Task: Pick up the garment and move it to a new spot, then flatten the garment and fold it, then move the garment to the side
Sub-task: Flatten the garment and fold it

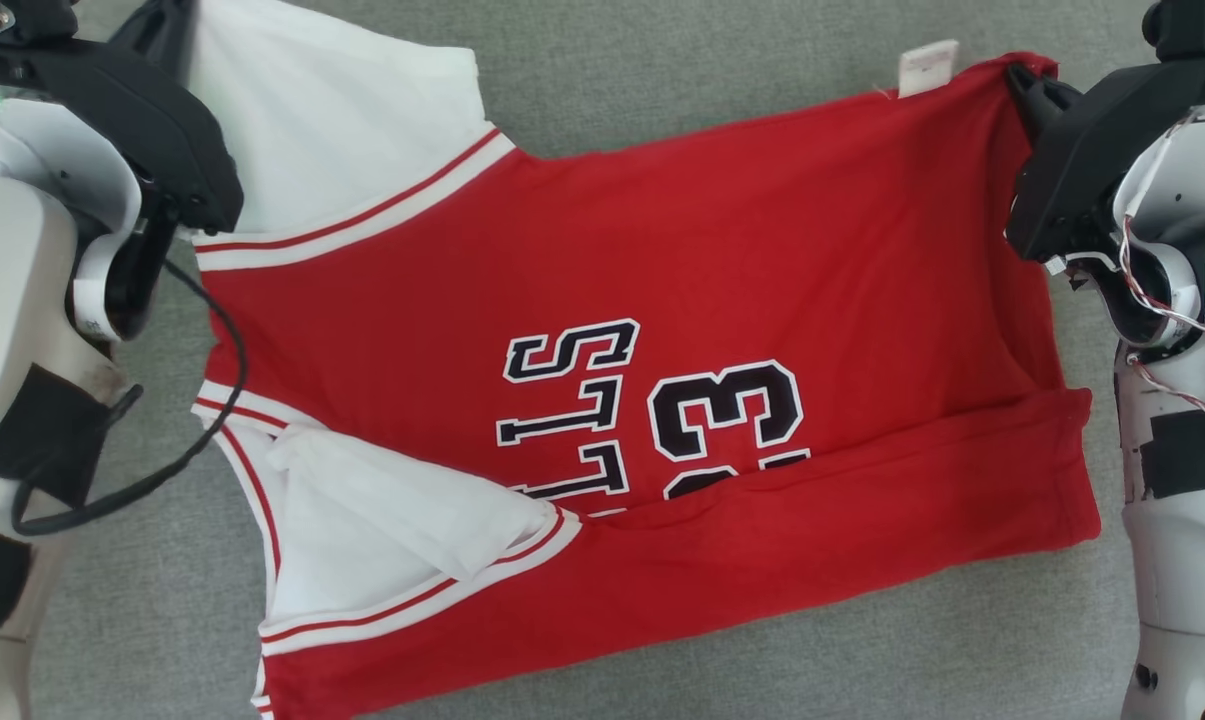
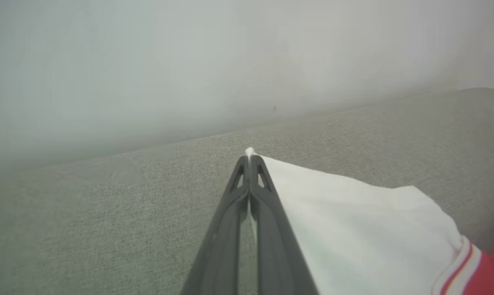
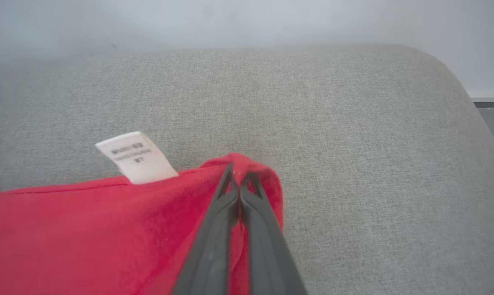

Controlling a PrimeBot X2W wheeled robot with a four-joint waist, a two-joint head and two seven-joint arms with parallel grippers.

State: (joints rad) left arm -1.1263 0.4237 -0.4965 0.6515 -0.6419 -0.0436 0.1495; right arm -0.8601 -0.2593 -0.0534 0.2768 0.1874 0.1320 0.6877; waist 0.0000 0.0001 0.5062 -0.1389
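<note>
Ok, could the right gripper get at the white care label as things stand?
Probably, but not freely: the care label lies uncovered beside the right gripper, which is shut on a corner of the jersey.

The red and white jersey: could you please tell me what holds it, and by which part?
The left hand pinches the white sleeve tip of the red and white fabric jersey; the right hand pinches its red corner near the white label.

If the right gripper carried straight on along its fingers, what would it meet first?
Shut on a corner of the red jersey, the right gripper points past that hem at the grey cushion. It would probably meet the cushion fabric first, though depth is hard to judge.
</note>
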